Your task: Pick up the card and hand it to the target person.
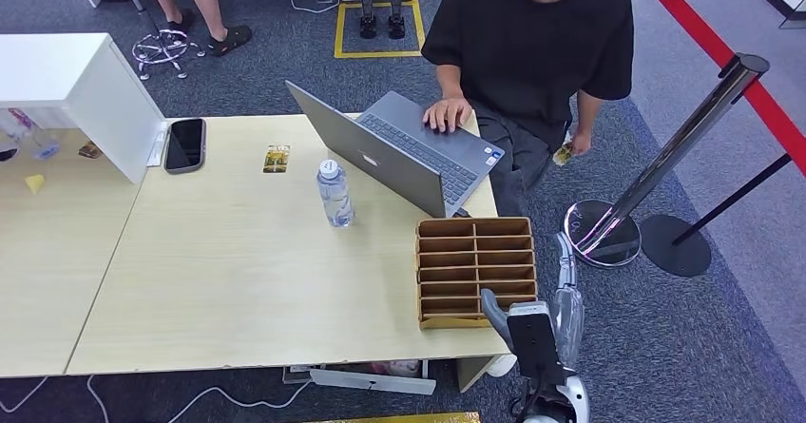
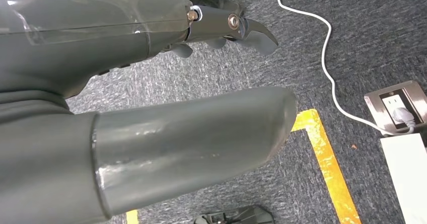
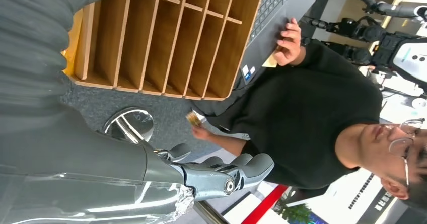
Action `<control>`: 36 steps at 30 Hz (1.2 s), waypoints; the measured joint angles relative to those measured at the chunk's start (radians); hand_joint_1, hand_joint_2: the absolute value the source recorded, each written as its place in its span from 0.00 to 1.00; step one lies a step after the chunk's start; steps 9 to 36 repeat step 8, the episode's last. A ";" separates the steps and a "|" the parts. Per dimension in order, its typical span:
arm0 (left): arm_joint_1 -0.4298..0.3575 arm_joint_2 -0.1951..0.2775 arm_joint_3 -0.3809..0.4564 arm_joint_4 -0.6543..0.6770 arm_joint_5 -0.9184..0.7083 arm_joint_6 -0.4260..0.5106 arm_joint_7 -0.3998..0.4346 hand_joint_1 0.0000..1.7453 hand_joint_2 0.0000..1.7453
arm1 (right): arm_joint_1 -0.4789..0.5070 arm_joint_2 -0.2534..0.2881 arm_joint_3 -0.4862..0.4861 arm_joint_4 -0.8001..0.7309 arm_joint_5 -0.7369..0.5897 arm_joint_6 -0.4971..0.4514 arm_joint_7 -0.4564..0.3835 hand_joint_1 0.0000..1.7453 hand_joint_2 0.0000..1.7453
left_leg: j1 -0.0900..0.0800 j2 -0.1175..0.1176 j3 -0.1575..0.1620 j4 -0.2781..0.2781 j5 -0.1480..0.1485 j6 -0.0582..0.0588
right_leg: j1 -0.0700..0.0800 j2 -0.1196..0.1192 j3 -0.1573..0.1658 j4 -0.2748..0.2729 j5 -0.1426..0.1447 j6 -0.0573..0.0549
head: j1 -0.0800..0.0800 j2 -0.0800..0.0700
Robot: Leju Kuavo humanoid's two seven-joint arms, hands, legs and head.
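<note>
One wide pale wooden bench fills the left and middle of the head view, with a person in a black shirt seated at its far right corner, at the top of the frame. One of the person's hands rests on the keyboard of an open grey laptop; the other hangs beside the chair at centre right and pinches the card (a small yellowish rectangle), well apart from both robot hands. The right wrist view shows the same card in the person's fingertips.

A brown slotted organiser sits on the bench's lower right corner, just left of the right hand, which rises off the bench edge at the lower right of the frame. In the right wrist view its fingers are loosely curled and slightly apart, holding and touching nothing. The left hand hangs over grey carpet; its fingers are gently bent, narrow, and hold nothing.

A water bottle stands mid-bench, near the laptop. A black phone lies at upper left, and another small card lies between phone and bottle.
</note>
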 joint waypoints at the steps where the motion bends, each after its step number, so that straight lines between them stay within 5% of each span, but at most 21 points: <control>1: 0.000 0.000 0.000 0.000 0.001 0.000 0.000 0.00 0.00 | 0.000 0.000 -0.001 0.002 -0.002 0.000 0.003 0.00 1.00 | 0.000 0.000 0.000 0.000 0.000 0.000 | 0.000 0.000 0.000 0.000 0.000 0.000 | 0.000 0.000; 36: 0.000 0.000 0.000 0.000 0.007 0.000 0.000 0.00 0.00 | 0.001 0.000 -0.010 0.021 -0.013 0.000 0.022 0.00 1.00 | 0.000 0.000 0.000 0.000 0.000 0.000 | 0.000 0.000 0.000 0.000 0.000 0.000 | 0.000 0.000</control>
